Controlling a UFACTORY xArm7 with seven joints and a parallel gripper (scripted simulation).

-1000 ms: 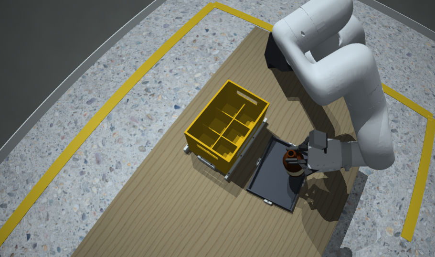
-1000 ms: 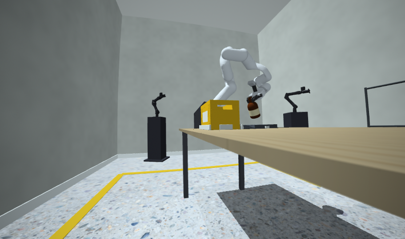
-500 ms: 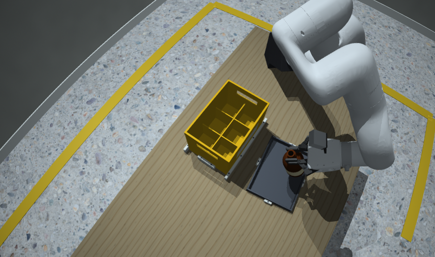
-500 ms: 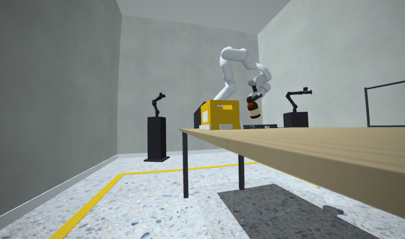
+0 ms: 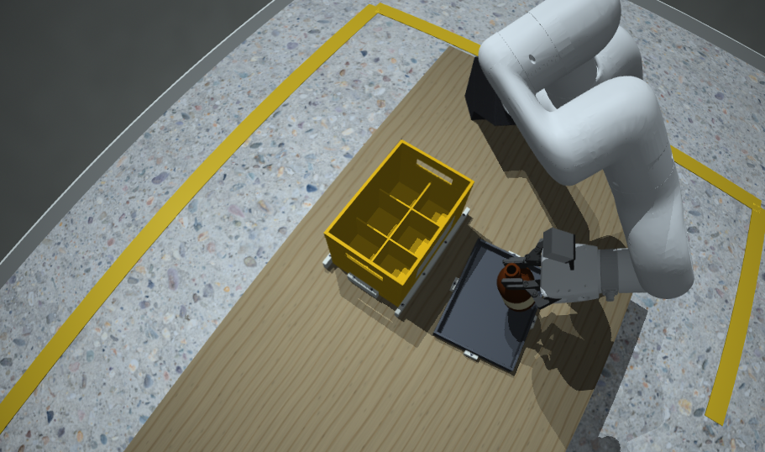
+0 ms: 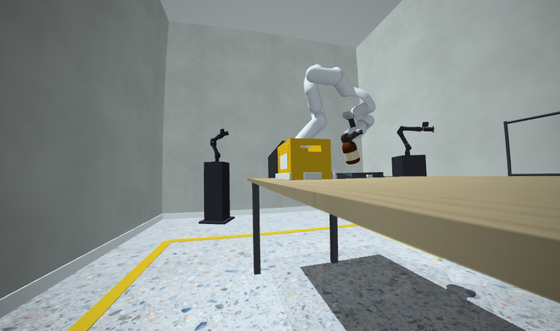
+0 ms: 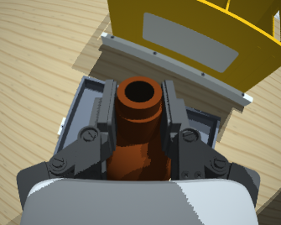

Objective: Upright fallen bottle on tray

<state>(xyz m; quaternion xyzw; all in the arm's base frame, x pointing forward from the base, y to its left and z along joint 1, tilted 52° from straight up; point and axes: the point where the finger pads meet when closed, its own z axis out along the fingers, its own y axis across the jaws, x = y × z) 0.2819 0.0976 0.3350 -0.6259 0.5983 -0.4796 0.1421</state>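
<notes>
The brown bottle [image 5: 505, 291] [image 6: 350, 147] [image 7: 137, 161] with a cream label hangs in the air above the tray, neck up and base down. It leans a little, with its base toward the right in the exterior view. My gripper [image 5: 508, 271] [image 6: 351, 136] [image 7: 138, 95] is shut on the bottle's neck, one finger on each side. The dark tray [image 5: 468, 314] [image 6: 359, 175] [image 7: 79, 115] lies flat on the table, with a visible gap below the bottle in the exterior view. The yellow crate [image 5: 339, 255] [image 6: 310, 164] [image 7: 126, 21] stands level beside the tray, and its visible compartments hold nothing.
Grey rails [image 5: 424, 278] [image 7: 179, 64] edge the crate's base on the tray side. Small pale brackets [image 5: 471, 354] sit around the tray. The table's [image 5: 295, 360] edge runs close behind the tray on the arm's side. Other small arms on black pedestals [image 6: 216, 191] stand away from the table.
</notes>
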